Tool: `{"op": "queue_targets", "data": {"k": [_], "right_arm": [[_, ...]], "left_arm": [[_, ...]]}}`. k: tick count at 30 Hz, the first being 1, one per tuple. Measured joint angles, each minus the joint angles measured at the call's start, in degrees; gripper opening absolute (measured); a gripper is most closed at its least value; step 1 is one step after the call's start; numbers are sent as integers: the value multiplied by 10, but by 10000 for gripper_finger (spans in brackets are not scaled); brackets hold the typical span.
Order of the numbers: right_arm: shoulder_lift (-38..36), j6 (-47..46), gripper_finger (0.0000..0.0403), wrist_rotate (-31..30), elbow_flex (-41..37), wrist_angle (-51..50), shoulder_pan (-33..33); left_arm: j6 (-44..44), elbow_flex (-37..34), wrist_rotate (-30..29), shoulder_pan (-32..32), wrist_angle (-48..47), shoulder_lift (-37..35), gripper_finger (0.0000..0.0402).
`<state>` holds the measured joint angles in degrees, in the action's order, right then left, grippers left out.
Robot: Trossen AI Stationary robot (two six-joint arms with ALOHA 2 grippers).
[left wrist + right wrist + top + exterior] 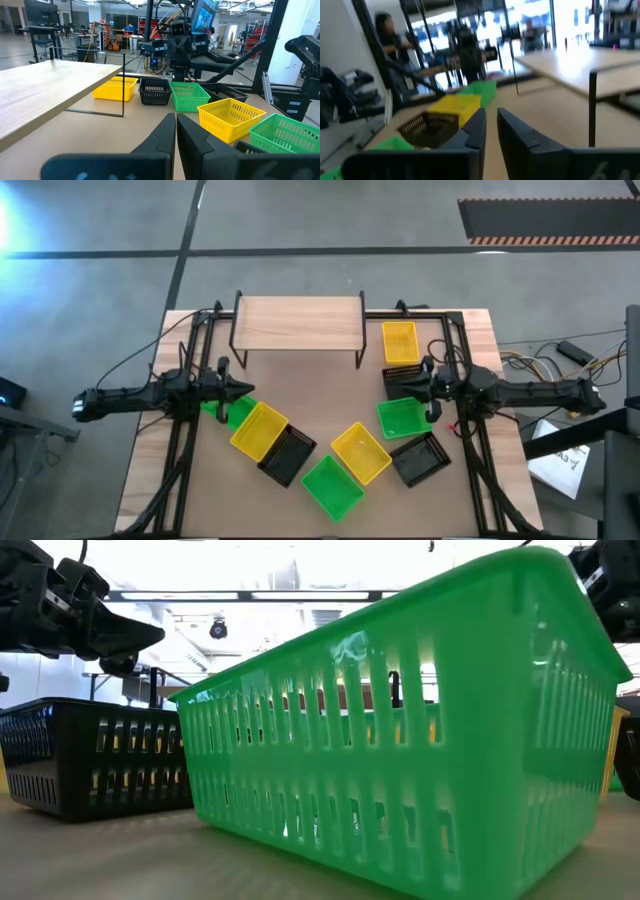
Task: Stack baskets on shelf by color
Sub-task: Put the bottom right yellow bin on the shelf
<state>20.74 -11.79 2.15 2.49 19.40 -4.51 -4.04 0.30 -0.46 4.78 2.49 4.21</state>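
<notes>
The light-wood shelf point(300, 320) stands at the table's far middle, its board bare. Nine baskets rest on their bottoms on the tabletop. A yellow one point(400, 342), a black one point(402, 377) and a green one point(403, 418) lie in a row on the right. Another black point(420, 458), yellow point(360, 452), green point(332, 487), black point(288, 455), yellow point(260, 430) and green point(222, 410) curve across the front. My left gripper point(245, 388) is shut, level above the left green basket. My right gripper point(491, 111) hovers level over the right black basket, slightly open and holding nothing.
Black frame rails point(185, 430) run along both table sides beside the arm bases. Bare tabletop point(310, 390) lies between the shelf and the baskets. Cables and papers point(565, 450) lie off the table's right edge. A person stands far back in the room point(385, 35).
</notes>
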Motion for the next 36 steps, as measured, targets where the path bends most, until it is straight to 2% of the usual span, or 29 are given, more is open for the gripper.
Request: {"op": "queue_targets", "data": {"k": [6, 13, 21, 27, 36], "right_arm": [[79, 18, 120, -24, 110, -138, 0], [235, 58, 172, -10, 268, -311, 48], [433, 84, 176, -6, 453, -454, 208], [570, 38, 176, -9, 599, -552, 306], [757, 16, 174, -73, 735, -660, 390]], "left_arm": [[0, 0, 0, 0, 0, 0, 0], [0, 0, 0, 0, 0, 0, 0], [0, 0, 0, 0, 0, 0, 0], [0, 0, 0, 0, 0, 0, 0], [0, 0, 0, 0, 0, 0, 0]]}}
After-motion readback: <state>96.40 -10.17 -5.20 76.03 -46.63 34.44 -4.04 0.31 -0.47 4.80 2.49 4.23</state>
